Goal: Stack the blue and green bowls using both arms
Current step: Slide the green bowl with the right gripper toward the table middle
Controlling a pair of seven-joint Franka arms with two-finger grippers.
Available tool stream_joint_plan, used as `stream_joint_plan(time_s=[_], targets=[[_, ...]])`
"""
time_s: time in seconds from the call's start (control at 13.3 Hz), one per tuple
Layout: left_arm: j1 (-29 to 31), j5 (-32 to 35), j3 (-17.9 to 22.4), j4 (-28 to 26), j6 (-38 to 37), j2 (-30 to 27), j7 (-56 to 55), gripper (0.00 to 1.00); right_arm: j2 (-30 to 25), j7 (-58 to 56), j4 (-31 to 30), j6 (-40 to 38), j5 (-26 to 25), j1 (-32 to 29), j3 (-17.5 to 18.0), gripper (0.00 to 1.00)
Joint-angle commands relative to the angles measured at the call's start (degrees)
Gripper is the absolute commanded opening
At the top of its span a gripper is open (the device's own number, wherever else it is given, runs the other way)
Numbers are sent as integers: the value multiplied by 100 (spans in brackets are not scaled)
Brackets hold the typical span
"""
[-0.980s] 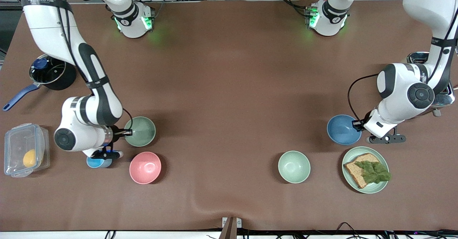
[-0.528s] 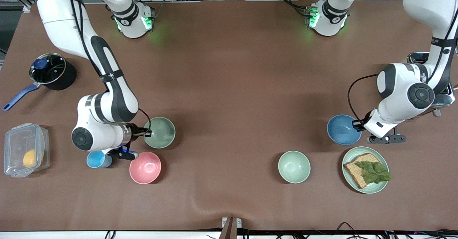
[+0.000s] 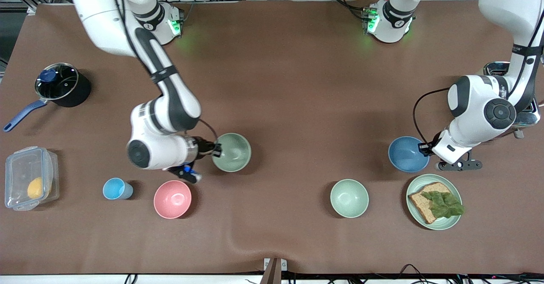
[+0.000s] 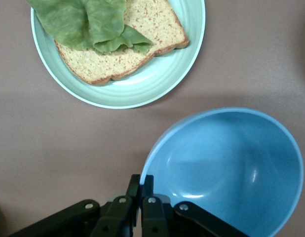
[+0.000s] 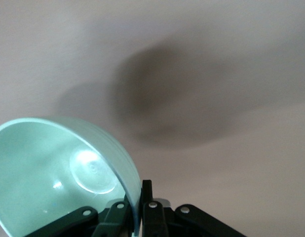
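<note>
Green bowl (image 3: 231, 152) airborne over mid-bench, carried toward blue!

Right end effector (image 3: 215, 149) pinches the green bowl's rim, holding it clear of the bench, likely so it can drop into the other bowl. Left end effector (image 3: 426, 148) clamps the blue bowl (image 3: 407, 154) by its rim near the left arm's edge of the bench, beside the plate (image 3: 450, 223), probably steadying it as the base.

You see the green bowl (image 3: 232, 152), smooth sage with a glossy inside, pinched at its rim, lifted and tilted over the bare brown cloth, its shadow spread below. You see the blue bowl (image 3: 408, 154), medium blue outside and paler within, mouth up, clamped at its rim, near the plate
</note>
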Motion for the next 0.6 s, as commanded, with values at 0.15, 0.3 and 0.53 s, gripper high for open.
stream_joint_plan(time_s=[0.15, 0.3, 0.53], targets=[[41, 171, -43, -4, -77, -85, 20, 0, 455, 621, 90, 1626, 133, 1188, -51, 0], [41, 171, -43, -4, -77, -85, 20, 0, 771, 613, 195, 2181, 133, 1558, -51, 0], [41, 171, -43, -4, -77, -85, 29, 0, 922, 876, 248, 2209, 124, 1657, -51, 9]])
